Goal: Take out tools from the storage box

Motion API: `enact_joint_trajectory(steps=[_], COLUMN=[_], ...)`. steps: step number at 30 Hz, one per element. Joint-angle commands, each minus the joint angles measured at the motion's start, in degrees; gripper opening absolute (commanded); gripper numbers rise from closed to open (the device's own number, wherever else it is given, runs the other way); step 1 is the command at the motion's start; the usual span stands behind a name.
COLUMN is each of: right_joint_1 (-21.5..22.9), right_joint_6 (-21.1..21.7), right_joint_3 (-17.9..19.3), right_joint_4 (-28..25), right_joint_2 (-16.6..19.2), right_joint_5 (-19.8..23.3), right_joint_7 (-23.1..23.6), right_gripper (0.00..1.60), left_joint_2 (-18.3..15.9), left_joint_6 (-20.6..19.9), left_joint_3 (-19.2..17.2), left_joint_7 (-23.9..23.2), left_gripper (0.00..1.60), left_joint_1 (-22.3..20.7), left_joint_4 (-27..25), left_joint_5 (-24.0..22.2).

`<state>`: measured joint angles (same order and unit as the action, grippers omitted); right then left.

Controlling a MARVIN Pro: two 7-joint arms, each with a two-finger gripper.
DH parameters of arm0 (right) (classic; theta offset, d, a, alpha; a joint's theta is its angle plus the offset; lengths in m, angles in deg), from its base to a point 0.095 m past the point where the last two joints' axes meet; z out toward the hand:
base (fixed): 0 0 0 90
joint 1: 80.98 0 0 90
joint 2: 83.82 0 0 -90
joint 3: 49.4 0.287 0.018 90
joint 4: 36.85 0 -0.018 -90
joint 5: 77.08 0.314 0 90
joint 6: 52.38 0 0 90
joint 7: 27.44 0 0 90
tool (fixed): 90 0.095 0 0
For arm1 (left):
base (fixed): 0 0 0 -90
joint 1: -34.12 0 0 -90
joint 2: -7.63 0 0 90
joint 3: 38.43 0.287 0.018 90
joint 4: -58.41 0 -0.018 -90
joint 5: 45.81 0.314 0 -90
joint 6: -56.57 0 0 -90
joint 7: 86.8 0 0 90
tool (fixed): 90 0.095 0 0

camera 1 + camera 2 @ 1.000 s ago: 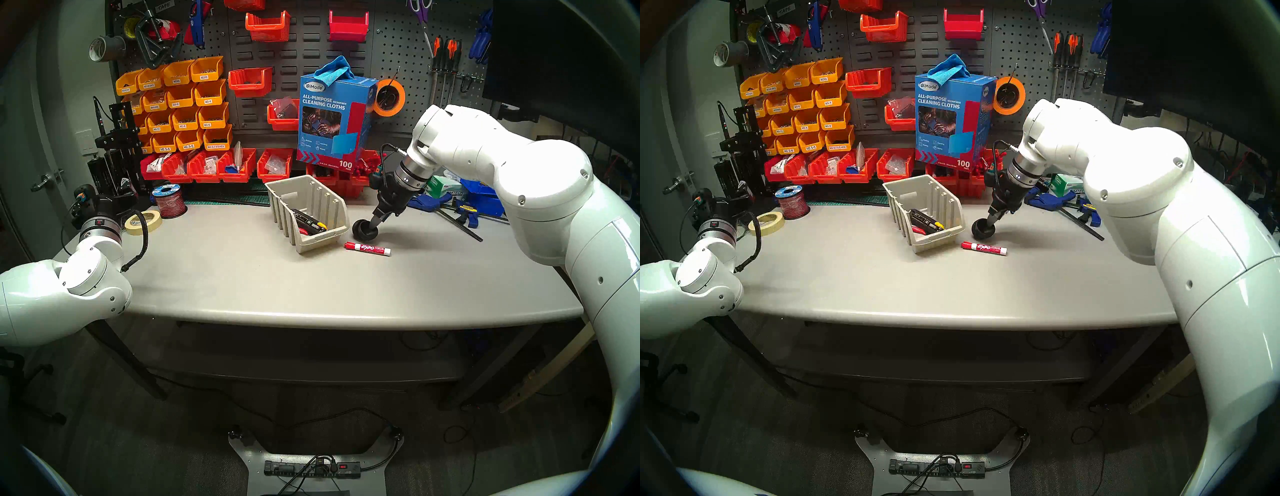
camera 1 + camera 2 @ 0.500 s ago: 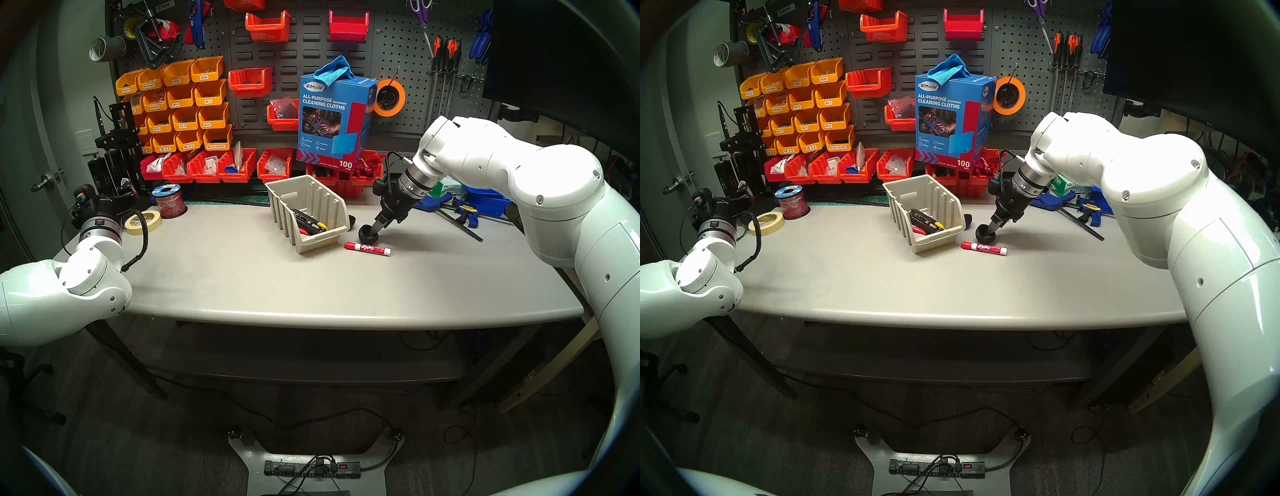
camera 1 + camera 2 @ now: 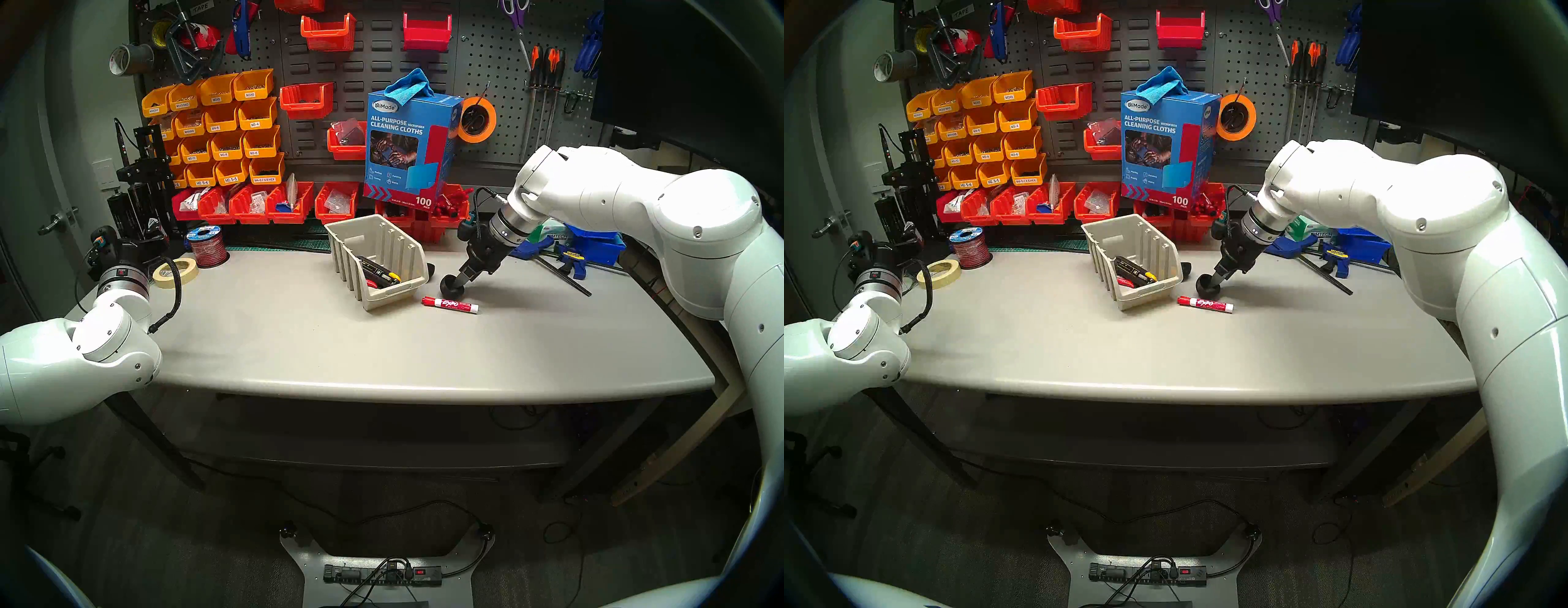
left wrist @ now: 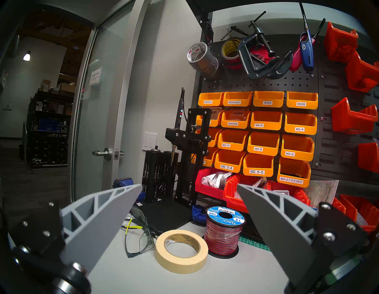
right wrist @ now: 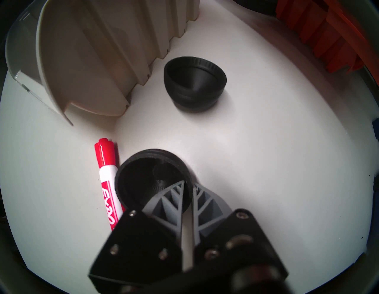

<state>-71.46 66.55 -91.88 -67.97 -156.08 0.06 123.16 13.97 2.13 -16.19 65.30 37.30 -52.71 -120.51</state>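
A grey table (image 3: 382,348) fills the middle of the head view, with a pegboard of orange and red bins behind it.

The right arm (image 3: 662,220) enters from 3 o'clock, bends at a raised elbow and slopes down toward the table centre, wrist tilted steeply downward. The left arm (image 3: 76,352) comes in at 9 o'clock and stays folded beside the table's left edge, its wrist aimed roughly level toward the pegboard.

The beige box (image 3: 377,259) sits upright just above table centre, its low front facing 5 o'clock. Inside lie a black tool (image 3: 377,269) with yellow marks and, under it, a red-handled tool (image 3: 371,283).

The right gripper (image 5: 187,184) sits at 4 o'clock from the box. Its fingers (image 5: 174,197) are nearly together, one inside and one outside the wall of a black cup (image 5: 152,180), pinching its rim. The cup is low at the table; whether it rests on it cannot be told.

The left gripper (image 4: 188,186) is spread wide and empty, over a tape roll (image 4: 181,251) and a wire spool (image 4: 224,230).

A marker (image 3: 449,305), red cap toward the box, lies on the table at 5 o'clock from the box, just beside the held cup. A second cup (image 5: 194,84) stands close against the box's ribbed right side.
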Motion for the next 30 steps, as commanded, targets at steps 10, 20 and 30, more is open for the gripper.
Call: enact_joint_trajectory(steps=[10, 20, 30], right_joint_1=[6.95, 11.57, 16.07], right_joint_6=[2.13, 3.49, 4.93], right_joint_3=[1.79, 2.32, 2.84], right_joint_4=[-16.02, -24.33, -28.76], right_joint_2=[8.10, 11.61, 12.76], right_joint_5=[1.96, 2.14, 1.64], right_joint_7=[-13.96, -21.41, -24.21], right_gripper=[1.60, 1.60, 1.60], left_joint_2=[0.07, 0.07, 0.08], left_joint_6=[0.07, 0.08, 0.08], left_joint_3=[-0.66, -0.66, -0.65], left_joint_7=[-0.10, -0.10, -0.09], left_gripper=[1.60, 1.60, 1.60], left_joint_1=[-0.71, -0.71, -0.70], left_joint_4=[-0.12, -0.12, -0.12], left_joint_5=[0.27, 0.27, 0.26])
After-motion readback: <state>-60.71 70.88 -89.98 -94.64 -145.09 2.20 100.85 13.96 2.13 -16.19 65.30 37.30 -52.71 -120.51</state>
